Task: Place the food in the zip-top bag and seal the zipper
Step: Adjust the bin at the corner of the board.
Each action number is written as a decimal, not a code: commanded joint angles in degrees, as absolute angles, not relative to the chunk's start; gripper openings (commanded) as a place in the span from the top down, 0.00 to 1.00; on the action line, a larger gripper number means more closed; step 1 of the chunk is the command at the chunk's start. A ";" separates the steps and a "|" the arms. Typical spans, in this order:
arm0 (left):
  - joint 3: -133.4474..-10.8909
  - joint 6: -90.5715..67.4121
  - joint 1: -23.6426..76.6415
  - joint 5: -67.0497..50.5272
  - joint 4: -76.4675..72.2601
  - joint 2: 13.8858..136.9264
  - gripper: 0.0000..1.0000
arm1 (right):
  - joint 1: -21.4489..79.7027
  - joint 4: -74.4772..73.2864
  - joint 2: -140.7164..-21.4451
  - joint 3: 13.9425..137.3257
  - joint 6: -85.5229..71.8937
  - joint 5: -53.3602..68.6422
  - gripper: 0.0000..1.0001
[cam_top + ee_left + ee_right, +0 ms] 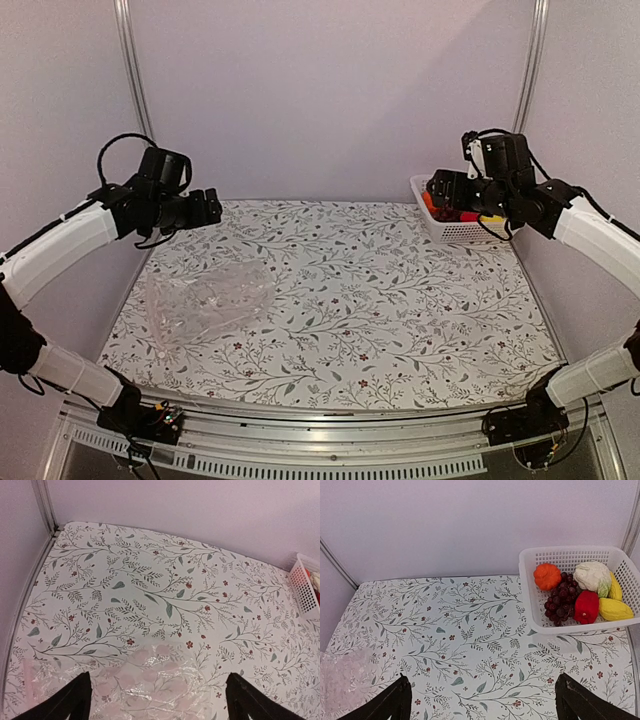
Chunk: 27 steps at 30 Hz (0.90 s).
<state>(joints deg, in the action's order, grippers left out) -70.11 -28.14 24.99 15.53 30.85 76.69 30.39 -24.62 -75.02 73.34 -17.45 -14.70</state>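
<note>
Floral worktop (400,300), zip-top bag (205,300) flat below left claw (159,676), food (580,592) in basket (540,555) near right claw (482,676), both claws spread apart.

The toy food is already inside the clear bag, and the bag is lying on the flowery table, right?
Not quite. The toy food is in the white basket, not inside the clear bag; the right wrist view shows it there. The rest is right: the bag is lying on the flowery table.
</note>
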 commanded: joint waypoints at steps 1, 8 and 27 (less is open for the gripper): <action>-67.42 -34.88 22.20 16.06 39.22 75.92 0.05 | 30.97 -25.81 -76.46 71.26 -19.42 -12.62 0.01; -62.12 -41.71 16.04 13.03 45.03 73.84 0.03 | 31.10 -25.58 -78.83 69.67 -15.45 1.35 0.06; -57.98 -41.90 13.10 3.65 43.50 69.57 0.09 | 21.48 -39.93 -114.05 105.80 -16.21 -8.20 0.34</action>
